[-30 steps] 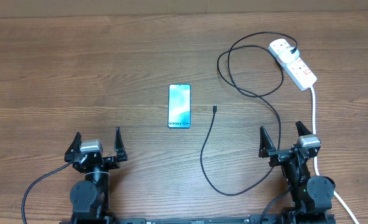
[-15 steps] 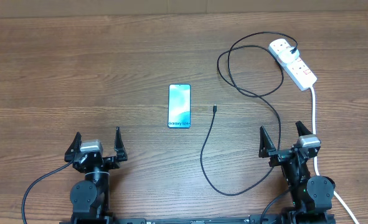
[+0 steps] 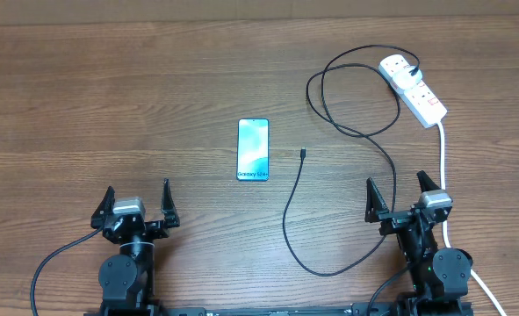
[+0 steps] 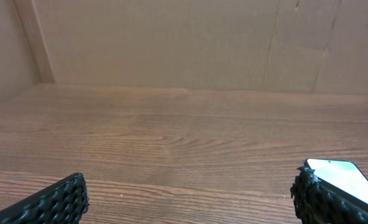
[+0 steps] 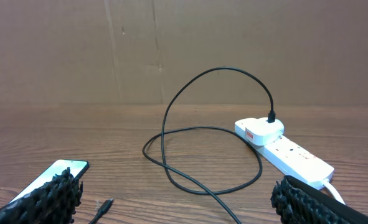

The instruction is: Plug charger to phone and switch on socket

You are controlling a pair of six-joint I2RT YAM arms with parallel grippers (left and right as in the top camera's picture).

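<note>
The phone (image 3: 253, 150) lies face up mid-table, blue-teal screen lit; it also shows at the lower right of the left wrist view (image 4: 342, 177) and lower left of the right wrist view (image 5: 56, 175). The charger cable (image 3: 378, 145) loops across the table, its connector tip (image 3: 303, 154) just right of the phone, its plug seated in the white socket strip (image 3: 414, 89) at the far right. In the right wrist view the cable (image 5: 202, 134) arcs up to the socket (image 5: 283, 146). My left gripper (image 3: 137, 204) and right gripper (image 3: 397, 197) stand open near the front edge, both empty.
A thick white cord (image 3: 442, 167) runs from the socket toward the front edge, passing close by my right arm. Brown cardboard walls (image 4: 184, 43) close off the back of the table.
</note>
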